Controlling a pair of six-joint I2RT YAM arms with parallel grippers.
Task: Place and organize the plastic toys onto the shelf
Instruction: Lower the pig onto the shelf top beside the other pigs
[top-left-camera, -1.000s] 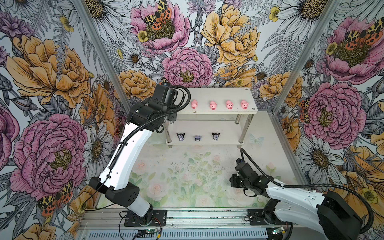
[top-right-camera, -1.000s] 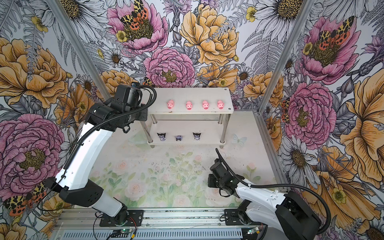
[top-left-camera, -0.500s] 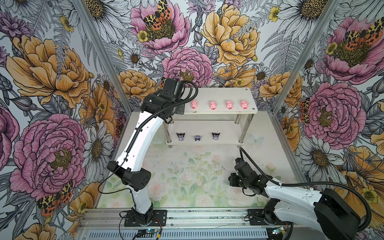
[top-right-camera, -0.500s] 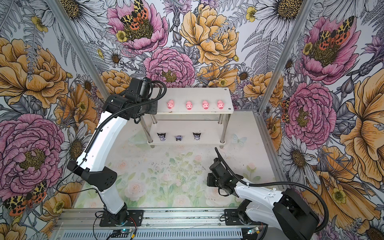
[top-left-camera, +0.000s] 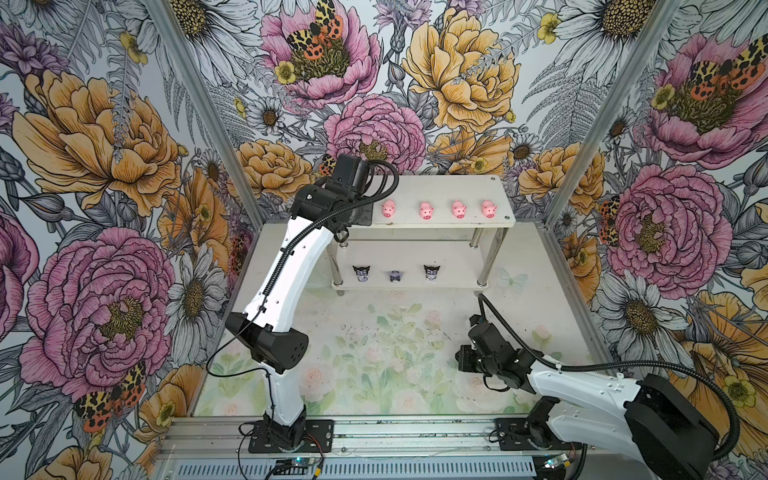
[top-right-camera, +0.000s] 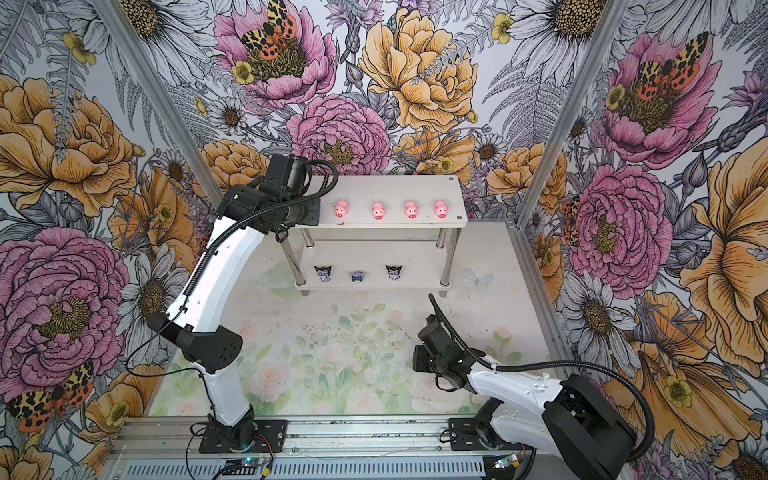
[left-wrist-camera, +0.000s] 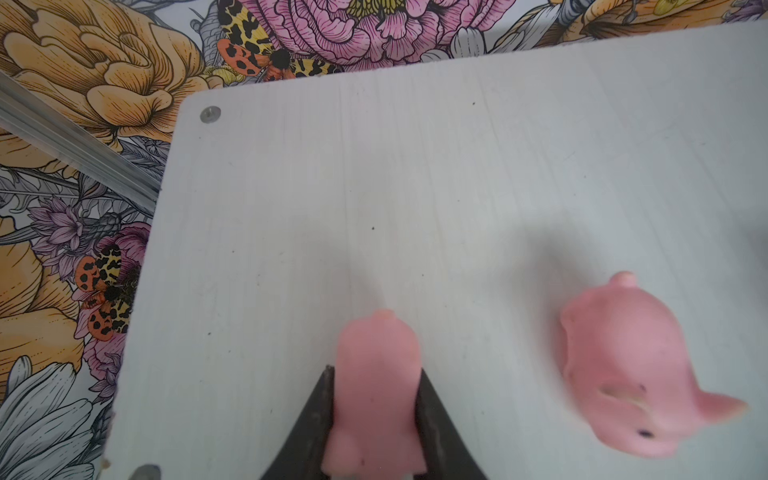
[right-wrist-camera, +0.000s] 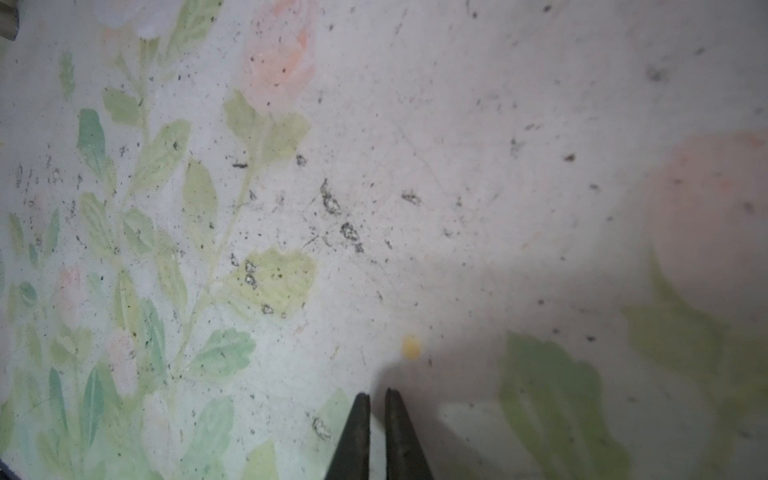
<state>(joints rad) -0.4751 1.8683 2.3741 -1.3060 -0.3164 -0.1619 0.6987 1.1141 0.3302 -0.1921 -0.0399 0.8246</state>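
Left wrist view is showing the left gripper (left-wrist-camera: 375, 371) with its dark jaws pinching the held pig (left-wrist-camera: 376, 345) by its flanks, one jaw lying along each side, though how firmly they are pressing is hard to judge from so close and blurred an angle. That pig is sitting on or just over the white top tier of the shelf (left-wrist-camera: 457, 166), near the end where two corner screws are showing. Beside it, clear of the jaws, the neighbouring pig (left-wrist-camera: 623, 365) is standing on the same board. In both top views the left arm (top-left-camera: 291, 270) is reaching over the shelf's left end and its wrist is covering the held pig, while the row of four pigs (top-left-camera: 426, 210) is standing evenly spaced along the front of the top tier, snouts facing forward. On the lower tier the three black-and-lavender figures (top-left-camera: 395, 275) are in a line near the front edge, apart from one another, the outer two standing and the middle one lying down. Right wrist view is showing the right gripper (right-wrist-camera: 377, 395) hanging over the flowered tabletop (right-wrist-camera: 457, 124), well apart from the shelf, with its jaws pressed almost together, only a thin slit between them and nothing in it.
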